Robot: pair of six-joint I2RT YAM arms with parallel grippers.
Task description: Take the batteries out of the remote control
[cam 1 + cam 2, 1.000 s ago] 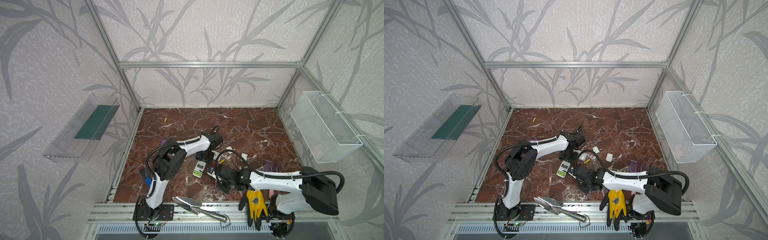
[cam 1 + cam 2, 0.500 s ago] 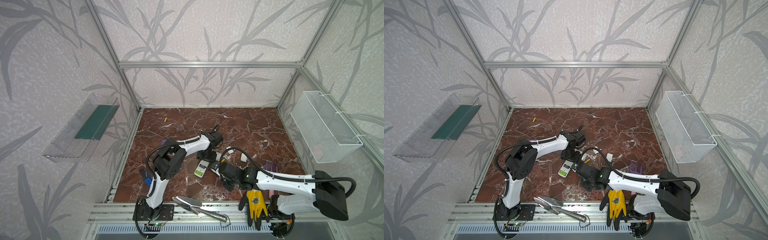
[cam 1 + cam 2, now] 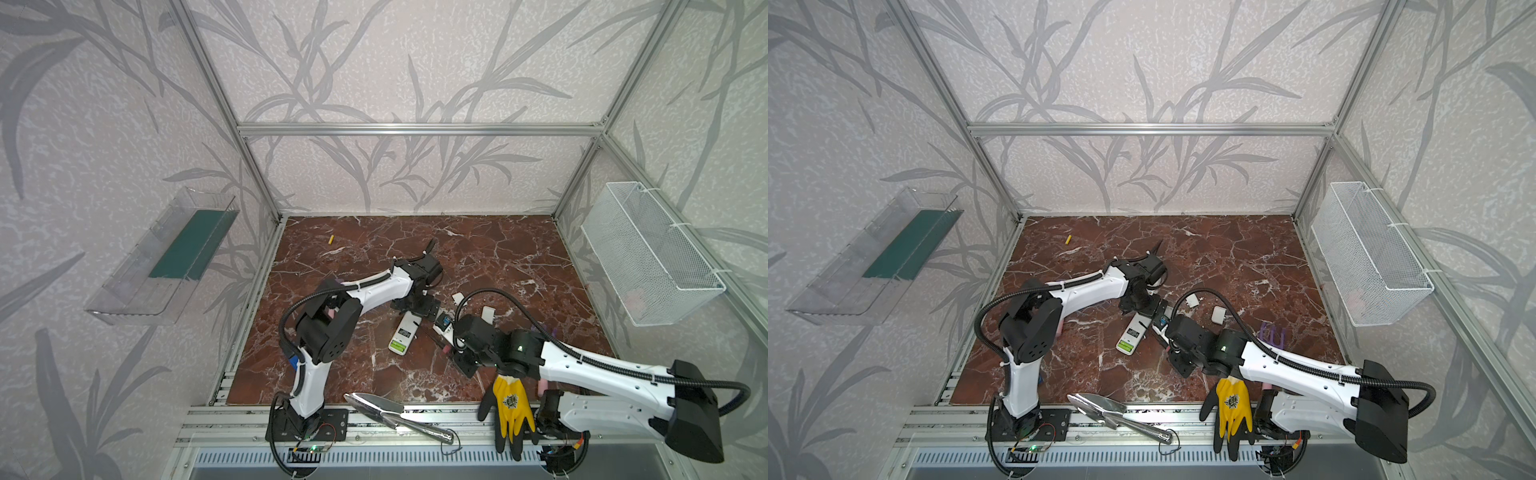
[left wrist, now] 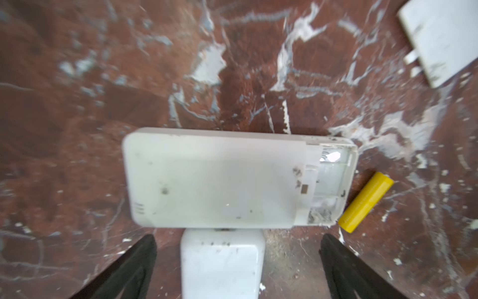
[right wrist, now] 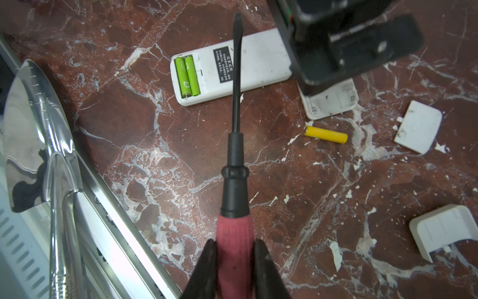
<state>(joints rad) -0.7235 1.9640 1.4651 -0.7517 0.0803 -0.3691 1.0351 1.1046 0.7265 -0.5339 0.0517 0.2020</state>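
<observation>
The left claw [image 4: 238, 243] hangs with jaws spread wide, while the right claw [image 5: 234, 248] pinches the screwdriver [image 5: 234, 227] handle.

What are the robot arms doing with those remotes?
They are taking batteries out of two white remotes. The left gripper is open above one remote whose battery slot looks empty, with a yellow battery lying beside it. The right gripper holds a pink-handled screwdriver. Two green batteries sit in the other remote.

The left gripper [image 5: 336, 64] is hiding most of one remote [image 5: 333, 103]; the picture edge is cutting off the screwdriver [image 5: 234, 233] handle.
</observation>
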